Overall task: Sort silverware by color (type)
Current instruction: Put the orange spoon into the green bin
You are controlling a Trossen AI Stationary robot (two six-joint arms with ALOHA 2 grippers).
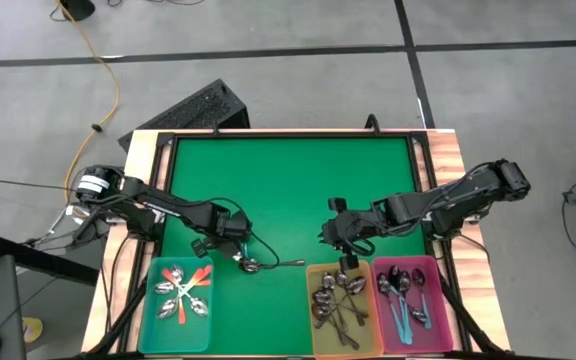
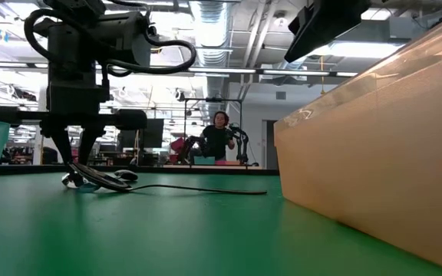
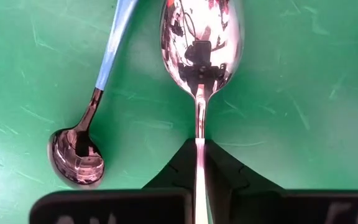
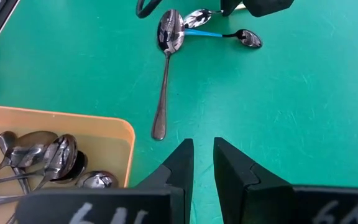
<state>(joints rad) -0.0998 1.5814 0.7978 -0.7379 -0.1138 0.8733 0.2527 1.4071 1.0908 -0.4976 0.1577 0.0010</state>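
My left gripper (image 3: pixel 199 163) stands over the last loose spoons near the table's middle and is shut on one spoon (image 3: pixel 200 43) with a shiny bowl. Beside it lies a light-blue-handled spoon (image 3: pixel 104 68) flat on the green mat. A long plain metal spoon (image 4: pixel 164 81) lies flat just to the right of them (image 1: pixel 286 264). My right gripper (image 4: pixel 202 155) hovers by the yellow bin's far edge (image 1: pixel 348 262), slightly open and holding nothing. In the low view the left gripper (image 2: pixel 79 162) points down onto the spoons (image 2: pixel 102 181). My left gripper pinches the spoon's handle (image 3: pixel 199 149) just behind the metal neck, between its two fingers. The fingers come from above, pointing down, one on each side of the handle. The handle looks pale pink there. The bowl (image 3: pixel 200 43) stays low at the mat.
Three bins line the near edge: a teal bin (image 1: pixel 150 325) with orange-red spoons, a yellow bin (image 1: pixel 316 335) with plain metal spoons, and a pink bin (image 1: pixel 436 320) with blue-handled spoons. The mat's far half (image 1: pixel 288 180) is bare. A person sits far back in the room (image 2: pixel 219 138).
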